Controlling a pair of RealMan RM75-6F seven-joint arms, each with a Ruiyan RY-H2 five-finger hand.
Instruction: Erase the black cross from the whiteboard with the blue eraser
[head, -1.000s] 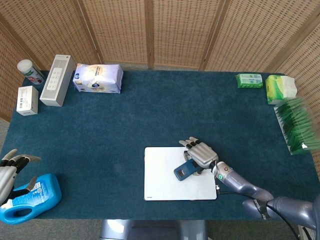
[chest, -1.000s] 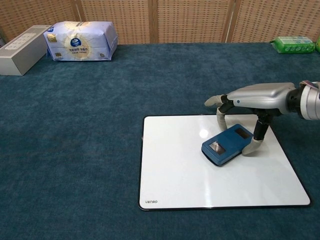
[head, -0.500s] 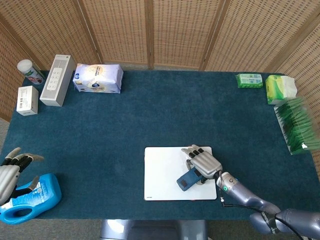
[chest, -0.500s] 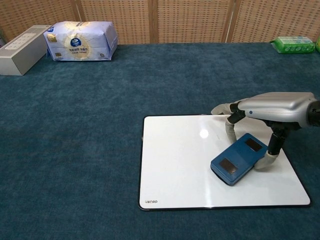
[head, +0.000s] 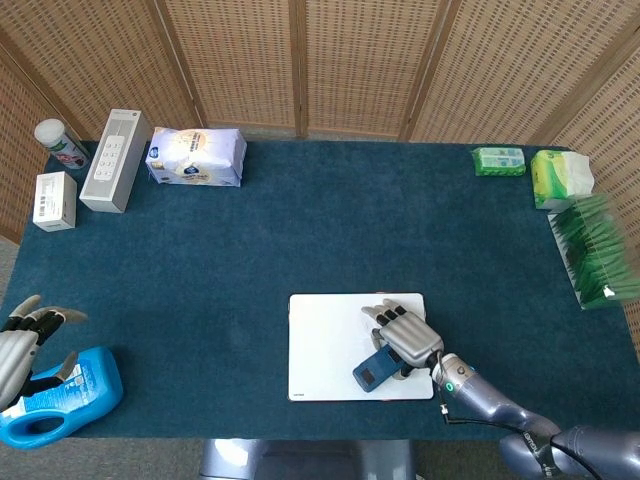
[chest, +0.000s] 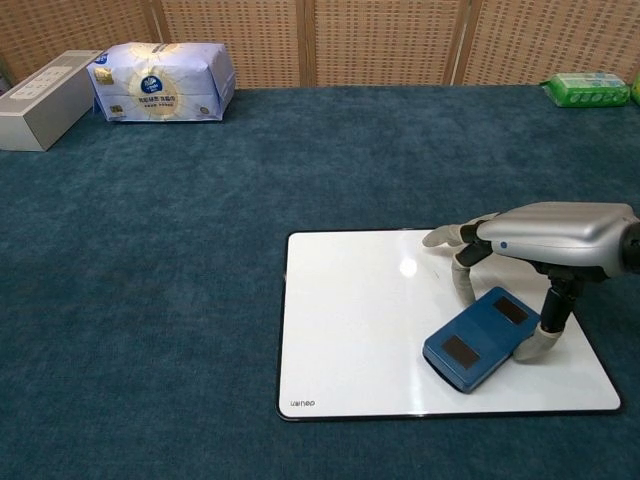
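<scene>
the left hand (head: 15, 350) hangs at the table's near left edge, well apart from the whiteboard (chest: 350, 330), fingers spread, holding nothing, just beside a blue bottle (head: 60, 400). the eraser (chest: 480, 338) lies flat on the whiteboard's near right part, gripped by the right hand (chest: 545, 240) arched over it, thumb on one side and fingers on the other. no cross shows on the board's white face. far behind the whiteboard, to its left, sits a tissue pack (chest: 160, 80) beside a grey box (chest: 45, 88); far to its right, a green pack (chest: 590, 88).
</scene>
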